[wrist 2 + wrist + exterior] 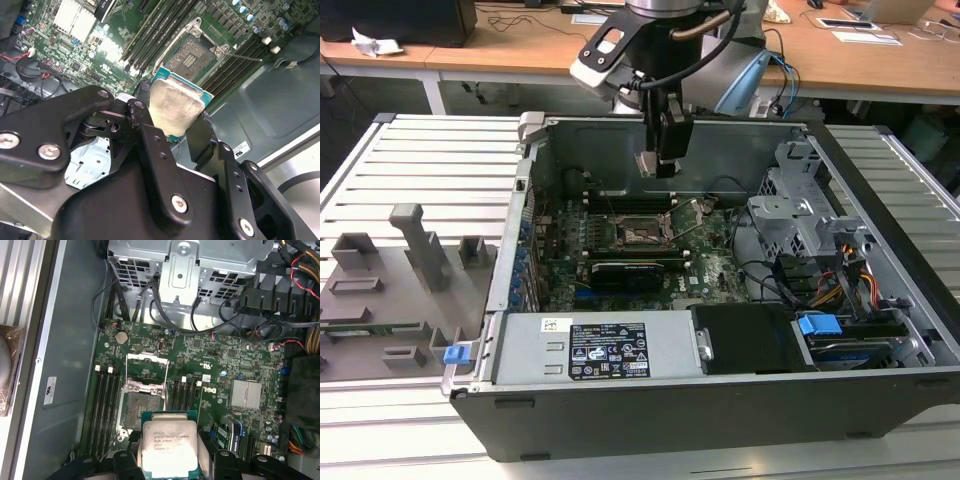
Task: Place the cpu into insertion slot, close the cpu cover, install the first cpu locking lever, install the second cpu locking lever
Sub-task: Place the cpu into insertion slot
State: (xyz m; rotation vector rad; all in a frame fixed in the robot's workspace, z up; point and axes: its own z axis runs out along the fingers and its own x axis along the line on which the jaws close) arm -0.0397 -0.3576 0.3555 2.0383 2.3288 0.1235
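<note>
currently: cpu [169, 447], flat square chip, pale silvery face, teal edge; gripped in hand [172, 112], above open socket [142, 407].

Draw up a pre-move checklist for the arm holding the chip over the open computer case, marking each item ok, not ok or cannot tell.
1. Small flat square silvery-tan cpu clamped in the black gripper: ok.
2. Square black insertion slot with nothing lying in it: ok.
3. Thin silver-grey metal cpu cover swung open off the slot: ok.
4. Cpu hanging clear above the green motherboard, touching nothing: ok.
5. Cpu squarely over the slot: cannot tell.
6. Cpu turned to match the slot: cannot tell.
</note>
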